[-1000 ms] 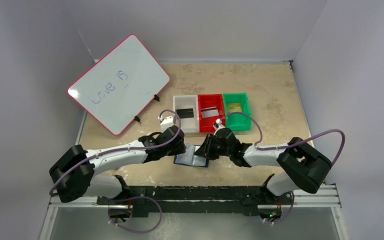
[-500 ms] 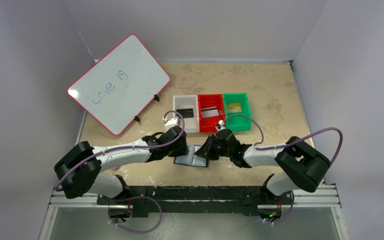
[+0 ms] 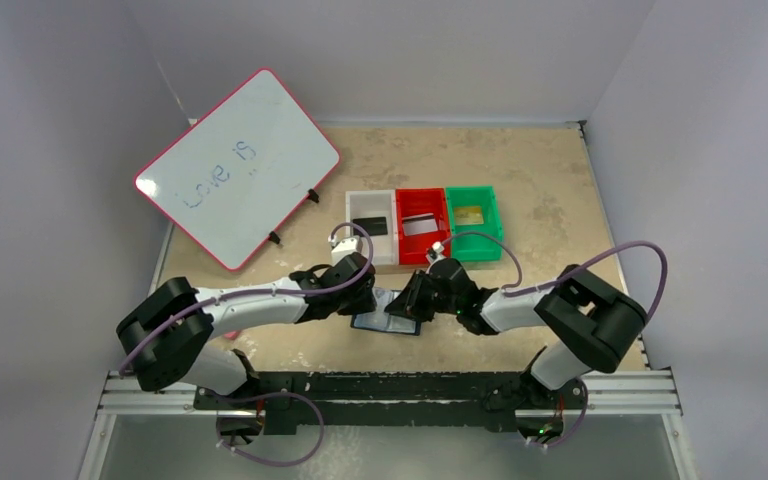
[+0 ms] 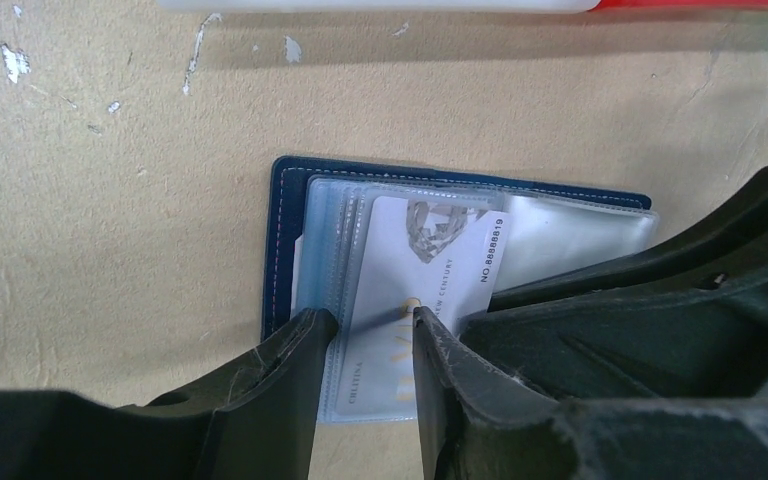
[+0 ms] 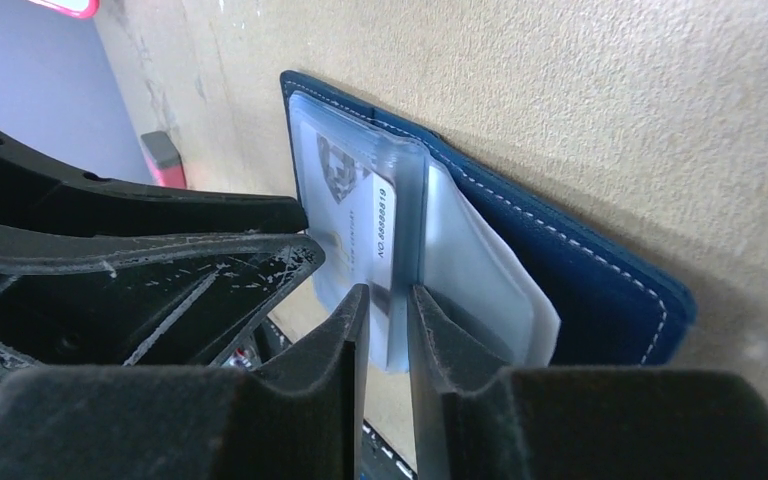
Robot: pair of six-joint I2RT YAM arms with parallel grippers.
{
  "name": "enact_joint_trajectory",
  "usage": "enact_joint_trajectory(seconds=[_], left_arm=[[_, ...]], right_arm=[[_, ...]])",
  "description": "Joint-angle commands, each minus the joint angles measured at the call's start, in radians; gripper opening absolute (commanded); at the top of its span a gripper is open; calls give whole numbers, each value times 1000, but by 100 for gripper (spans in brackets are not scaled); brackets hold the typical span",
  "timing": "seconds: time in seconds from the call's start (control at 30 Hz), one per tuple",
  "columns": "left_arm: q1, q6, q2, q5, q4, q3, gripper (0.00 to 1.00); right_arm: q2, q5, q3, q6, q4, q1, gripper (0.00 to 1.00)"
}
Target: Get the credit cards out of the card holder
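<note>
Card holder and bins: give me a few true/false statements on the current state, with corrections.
1. The card holder lies open on the table. True.
2. All clear sleeves are empty. False: a pale printed card still sits in a sleeve.
3. The left claw straddles that card's near edge. True.
4. The right claw is over the green bin. False: it is at the holder's clear sleeves, beside the left claw.
5. The white bin holds a black card. True.
6. The red bin is empty. False: a silver-grey card lies in it.
</note>
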Motion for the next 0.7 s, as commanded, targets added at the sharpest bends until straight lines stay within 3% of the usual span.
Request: enact_joint_trajectory(seconds=[0.0,0.27,0.67], left_arm=[[5,16,6,25,14,-2,35],[5,17,18,5,-12,-28,26],[4,30,64,-45,-41,-35,22]], right_arm=[[33,-49,17,21,95,5,21],[33,-49,-21,52,149,-3,0],[-20,-83,-97,53,174,-31,0]])
